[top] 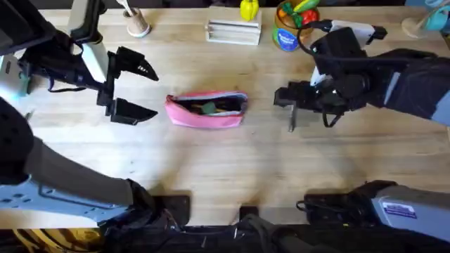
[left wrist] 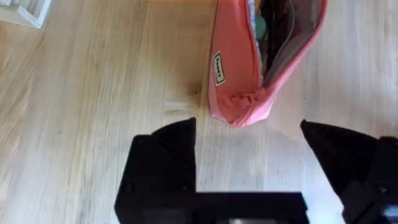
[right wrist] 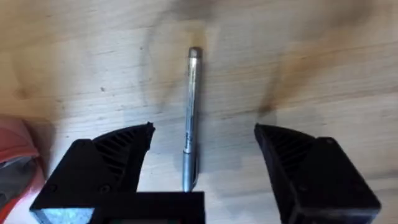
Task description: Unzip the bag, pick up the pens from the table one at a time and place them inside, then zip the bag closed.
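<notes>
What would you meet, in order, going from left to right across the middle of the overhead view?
Left gripper → pink bag, unzipped → pen lying on the table → right gripper, open above that pen.

The table (right wrist: pixel 323 56) is pale wood with a visible grain and a smooth, faintly satin finish. The bag (left wrist: pixel 239 68) is soft pink cloth, matt, with a small sewn-on label and a puckered seam at its end. The pen (right wrist: pixel 190 118) looks like brushed silver metal with a mild sheen, though it could be metallic-coated plastic.
</notes>
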Robot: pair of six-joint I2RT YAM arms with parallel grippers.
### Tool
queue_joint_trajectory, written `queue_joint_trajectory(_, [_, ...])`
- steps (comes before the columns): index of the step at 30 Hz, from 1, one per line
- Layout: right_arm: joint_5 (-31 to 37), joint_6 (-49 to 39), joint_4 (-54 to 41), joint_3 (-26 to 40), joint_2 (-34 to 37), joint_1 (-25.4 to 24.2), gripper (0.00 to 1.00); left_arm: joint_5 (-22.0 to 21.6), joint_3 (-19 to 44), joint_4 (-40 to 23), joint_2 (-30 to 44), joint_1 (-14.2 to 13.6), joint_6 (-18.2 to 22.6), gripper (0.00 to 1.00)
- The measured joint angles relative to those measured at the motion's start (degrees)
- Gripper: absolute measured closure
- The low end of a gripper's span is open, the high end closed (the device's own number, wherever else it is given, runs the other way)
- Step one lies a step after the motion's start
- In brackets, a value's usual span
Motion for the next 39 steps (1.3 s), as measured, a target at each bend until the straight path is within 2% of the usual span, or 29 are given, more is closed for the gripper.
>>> queue_joint_trajectory(9, [1.2, 5.2, 0.0, 0.6, 4.6, 1.2, 0.007, 0.0, 0.0, 0.0, 0.0, 0.0, 0.0, 0.008])
queue_joint_trajectory(10, [1.5, 5.5, -0.3, 0.9, 4.9, 1.2, 0.069, 0.0, 0.0, 0.0, 0.0, 0.0, 0.0, 0.008])
queue_joint_trajectory(12, [1.8, 5.7, -0.5, 1.4, 5.5, 1.1, 0.301, 0.0, 0.0, 0.0, 0.0, 0.0, 0.0, 0.008])
queue_joint_trajectory(15, [2.1, 6.1, -0.2, 1.8, 6.0, 1.1, 0.726, 0.0, 0.0, -0.1, 0.0, 0.0, 0.0, 0.007])
queue_joint_trajectory(16, [2.2, 6.3, -1.0, 2.5, 6.0, 1.0, 0.957, 0.0, 0.0, -0.4, 0.0, 0.0, 0.0, 0.007])
queue_joint_trajectory(21, [-0.8, 1.5, -4.9, 4.3, 5.0, 1.0, 0.958, 0.0, 0.0, -0.4, 0.0, 0.0, 0.0, 0.007])
queue_joint_trajectory(26, [-8.0, -11.8, -4.5, 12.0, 0.2, 1.6, 0.961, 0.0, 0.0, -0.4, 0.0, 0.0, 0.0, 0.007])
queue_joint_trajectory(29, [-13.8, -20.1, -1.0, 16.6, -2.9, 2.6, 0.963, 0.0, 0.0, -0.4, 0.0, 0.0, 0.0, 0.008])
queue_joint_trajectory(32, [-20.3, -27.0, 4.8, 18.3, -4.6, 4.0, 0.964, 0.0, 0.0, -0.5, 0.0, 0.0, 0.0, 0.008])
queue_joint_trajectory(39, [-34.2, -42.4, 16.9, 18.5, -1.9, 8.4, 0.967, 0.0, 0.0, -0.9, 0.0, 0.0, 0.0, 0.008])
